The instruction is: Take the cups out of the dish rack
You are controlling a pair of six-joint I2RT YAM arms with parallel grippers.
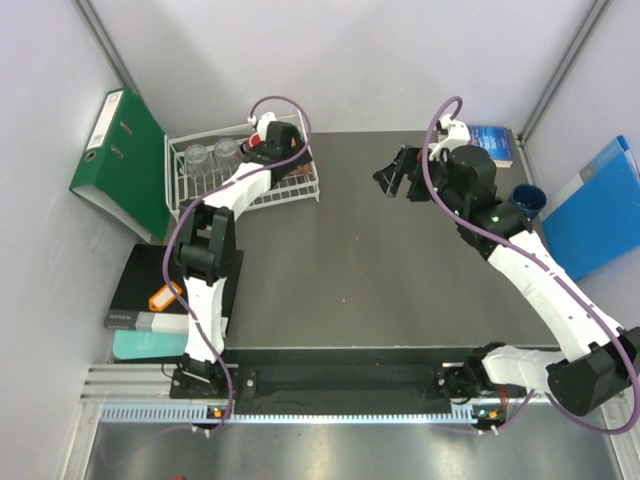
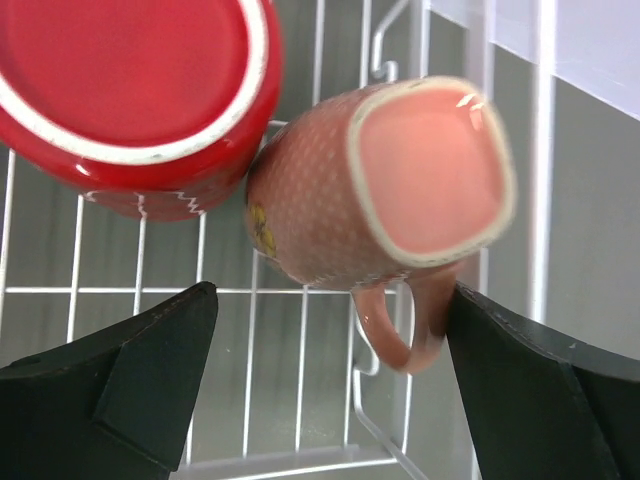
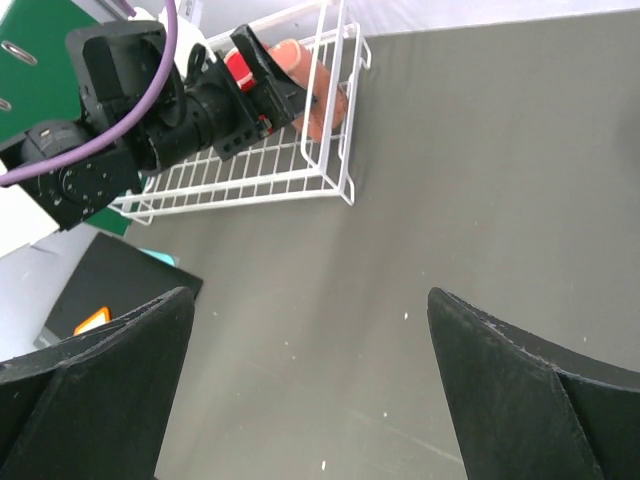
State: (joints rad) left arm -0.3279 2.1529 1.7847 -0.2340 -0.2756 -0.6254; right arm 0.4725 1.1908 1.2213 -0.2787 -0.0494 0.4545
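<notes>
The left gripper [image 2: 330,305] is nearest. Its two black fingers are spread wide and hold nothing, and the gap between their tips frames the handle of the salmon-orange, squarish ceramic mug [image 2: 400,180]. That mug sits mouth-down inside the white wire dish rack [image 2: 541,200]. Its pale base faces the wrist camera, and its long axis runs roughly away from the gripper, tilted a little. Just beside it, apparently touching, is the round red ceramic mug [image 2: 130,90], also base-up.

The orange mug is close to the rack's raised side wire, so I judge finger room tight there, and the red mug crowds the other side. At the rack's other end stand two clear glass tumblers [image 1: 198,157]. The right gripper [image 3: 310,300], equally wide and empty, hovers well apart from the rack over the dark grey table [image 1: 380,270]. The left arm is plainly the nearer one, and that stretch of table offers room for setting cups down.
</notes>
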